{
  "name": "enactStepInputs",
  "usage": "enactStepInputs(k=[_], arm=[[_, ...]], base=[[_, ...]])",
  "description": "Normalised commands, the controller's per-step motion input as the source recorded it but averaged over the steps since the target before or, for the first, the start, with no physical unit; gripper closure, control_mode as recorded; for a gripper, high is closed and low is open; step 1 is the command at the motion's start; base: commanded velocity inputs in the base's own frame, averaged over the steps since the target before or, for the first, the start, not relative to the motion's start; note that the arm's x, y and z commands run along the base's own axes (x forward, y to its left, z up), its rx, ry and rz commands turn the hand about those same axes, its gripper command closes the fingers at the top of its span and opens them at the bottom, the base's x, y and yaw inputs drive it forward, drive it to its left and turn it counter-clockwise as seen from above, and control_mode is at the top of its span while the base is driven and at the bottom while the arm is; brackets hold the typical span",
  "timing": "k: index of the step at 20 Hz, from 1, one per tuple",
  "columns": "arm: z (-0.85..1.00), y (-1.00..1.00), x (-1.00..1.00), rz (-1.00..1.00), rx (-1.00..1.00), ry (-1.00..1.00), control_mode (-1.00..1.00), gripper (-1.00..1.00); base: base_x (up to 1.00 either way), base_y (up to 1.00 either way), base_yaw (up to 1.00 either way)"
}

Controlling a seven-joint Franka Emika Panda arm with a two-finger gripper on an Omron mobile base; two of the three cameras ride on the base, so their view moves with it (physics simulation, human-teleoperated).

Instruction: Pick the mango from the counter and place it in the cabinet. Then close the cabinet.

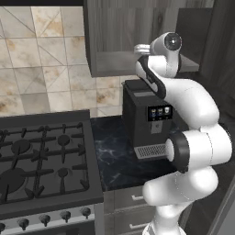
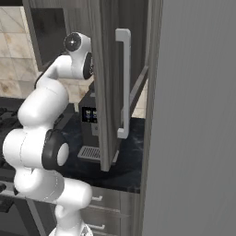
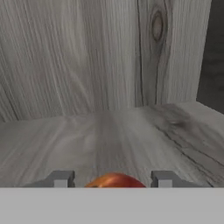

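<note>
2 dark finger tips of the gripper (image 3: 113,179) rise at the bottom of the hand view, and the mango (image 3: 115,180) sits between them — an orange-red curve, with only its top showing. The tips stand just beside the fruit on either side, so the gripper looks closed on it, though the contact itself is hidden at the frame edge. Below and ahead of the fruit runs the grey wood-grain shelf (image 3: 109,135) of the cabinet (image 1: 114,32), with the cabinet's back wall rising behind it.

From the left base view, the white arm (image 1: 193,114) bends up from the lower right and its wrist reaches into the open cabinet above the black coffee machine (image 1: 144,119). The coffee machine stands on the counter (image 1: 112,160), beside the black gas stove (image 1: 43,160) — its grates dark against the tiled wall.

From the right base view, the cabinet door (image 2: 108,92) stands open, edge-on to the camera, with its long metal bar handle (image 2: 123,83) upright; the hand is hidden behind the door.
</note>
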Motion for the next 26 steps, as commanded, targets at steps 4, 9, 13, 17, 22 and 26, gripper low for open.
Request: enactStepInputs(k=[4,9,13,17,22,26], arm=[[-0.28,-0.11,0.75,0.00,0.05,-0.08,-1.00,1.00],[-0.21,-0.13,0.71,0.00,0.04,-0.10,-1.00,1.00],[-0.36,-0.04,0.54,0.00,0.00,-0.09,-1.00,-1.00],[-0.30,-0.04,-0.54,0.00,0.01,-0.03,-1.00,-1.00],[-0.36,-0.01,-1.00,-0.01,0.02,0.00,-1.00,-1.00],[-0.34,0.12,-0.61,-0.01,0.00,0.05,-1.00,-1.00]], base=[[0.00,0.00,0.00],[0.00,0.00,0.00],[0.00,0.00,0.00],[0.00,0.00,0.00],[0.00,0.00,0.00],[0.00,0.00,0.00]])
